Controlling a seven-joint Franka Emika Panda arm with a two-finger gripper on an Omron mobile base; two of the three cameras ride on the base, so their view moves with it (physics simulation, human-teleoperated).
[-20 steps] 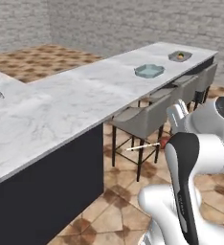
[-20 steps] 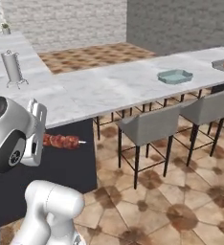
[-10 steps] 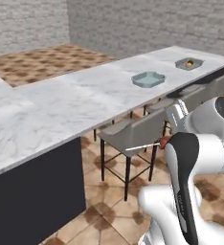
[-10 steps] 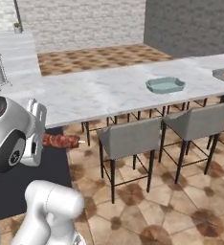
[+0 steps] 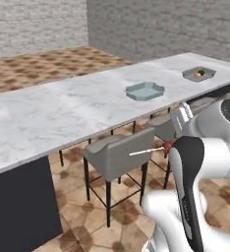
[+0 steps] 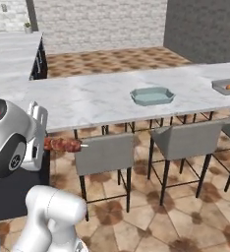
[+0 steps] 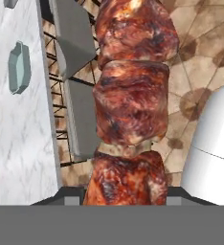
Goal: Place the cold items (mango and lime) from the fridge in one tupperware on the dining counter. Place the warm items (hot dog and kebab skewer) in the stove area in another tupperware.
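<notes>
One kebab skewer (image 6: 63, 144), clamped in claw (image 6: 42, 143), carried level above floor beside stools. Empty teal tupperware (image 6: 152, 96) on table (image 5: 63, 108), awaiting warm items. Farther tupperware (image 5: 199, 74) already holding fruit, judged cold half done. Hot dog unaccounted for.

Both base cameras sit behind the arm, left and right, looking forward and down at the marble counter (image 5: 63, 110) (image 6: 102, 96); they share its pale blue container (image 5: 145, 91) (image 6: 152, 95) and the grey stools (image 5: 121, 156) (image 6: 106, 153). The hand camera looks along the kebab skewer (image 7: 130, 103), very close, with the counter at its left edge.
</notes>
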